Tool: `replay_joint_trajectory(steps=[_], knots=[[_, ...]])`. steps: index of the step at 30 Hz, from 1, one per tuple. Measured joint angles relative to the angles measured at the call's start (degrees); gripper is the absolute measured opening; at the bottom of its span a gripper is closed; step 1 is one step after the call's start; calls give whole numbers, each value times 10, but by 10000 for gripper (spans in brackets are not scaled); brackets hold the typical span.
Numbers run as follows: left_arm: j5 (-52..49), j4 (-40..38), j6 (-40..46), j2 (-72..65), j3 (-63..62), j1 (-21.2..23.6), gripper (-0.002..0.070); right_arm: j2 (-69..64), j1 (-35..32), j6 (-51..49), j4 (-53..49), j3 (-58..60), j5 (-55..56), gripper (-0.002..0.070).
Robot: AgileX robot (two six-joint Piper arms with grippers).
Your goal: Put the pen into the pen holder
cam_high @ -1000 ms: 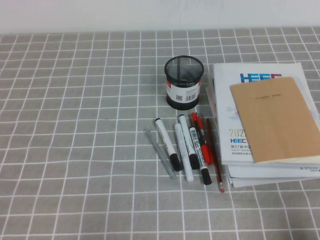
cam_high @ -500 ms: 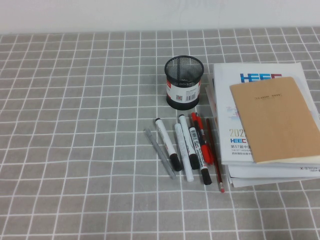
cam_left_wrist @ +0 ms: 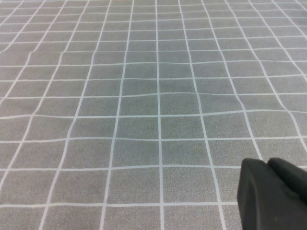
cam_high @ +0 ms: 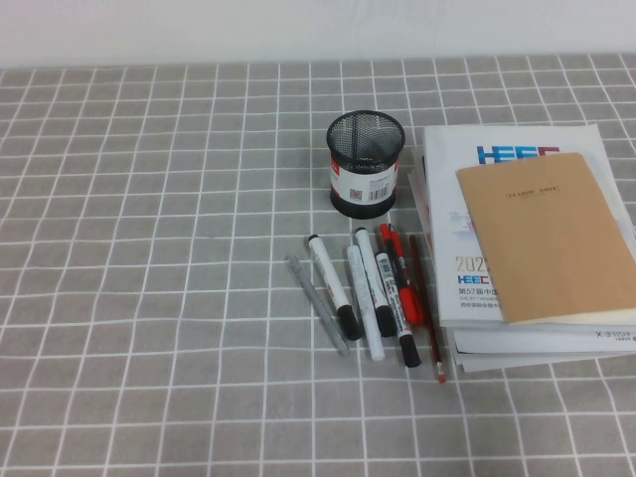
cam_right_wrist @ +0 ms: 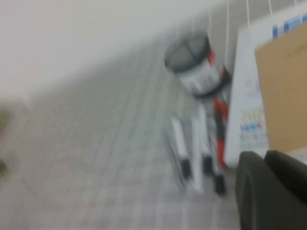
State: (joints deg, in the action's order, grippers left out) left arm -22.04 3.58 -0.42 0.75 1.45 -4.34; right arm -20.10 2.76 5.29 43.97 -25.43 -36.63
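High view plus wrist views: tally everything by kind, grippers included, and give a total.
Pen holder: 1
Writing tools, the pen among them: 7
Brown notebook: 1
Paper stack beneath it: 1
Grippers: 2, left gripper over bare cloth, right gripper near the stack
Total: 12

Left gripper (cam_left_wrist: 274,194), right gripper (cam_right_wrist: 271,189): black, rounded, matte.

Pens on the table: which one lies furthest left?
The thin clear-grey pen. It lies at the row's left edge, beside the white marker with the black cap; all the other pens lie to their right.
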Motion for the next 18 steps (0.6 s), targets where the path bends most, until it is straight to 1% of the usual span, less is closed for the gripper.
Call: replay_joint_trajectory(steps=[3, 6, 11, 13, 15, 18], knots=[[0, 0, 0, 0, 0, 0, -5, -101, 0, 1, -55, -101, -82, -13], [0, 0, 0, 0, 0, 0, -5, -195, 0, 1, -86, -176, -148, -13], [0, 0, 0, 0, 0, 0, -5, -335, 1, 18, -105, -258, -228, -13], [0, 0, 0, 0, 0, 0, -5, -380, 12, 26, -113, -283, -244, -13], [0, 0, 0, 0, 0, 0, -5, -414, 42, 22, -133, -309, -252, -13], [0, 0, 0, 0, 0, 0, -5, -481, 122, -38, -221, -354, -265, -13]])
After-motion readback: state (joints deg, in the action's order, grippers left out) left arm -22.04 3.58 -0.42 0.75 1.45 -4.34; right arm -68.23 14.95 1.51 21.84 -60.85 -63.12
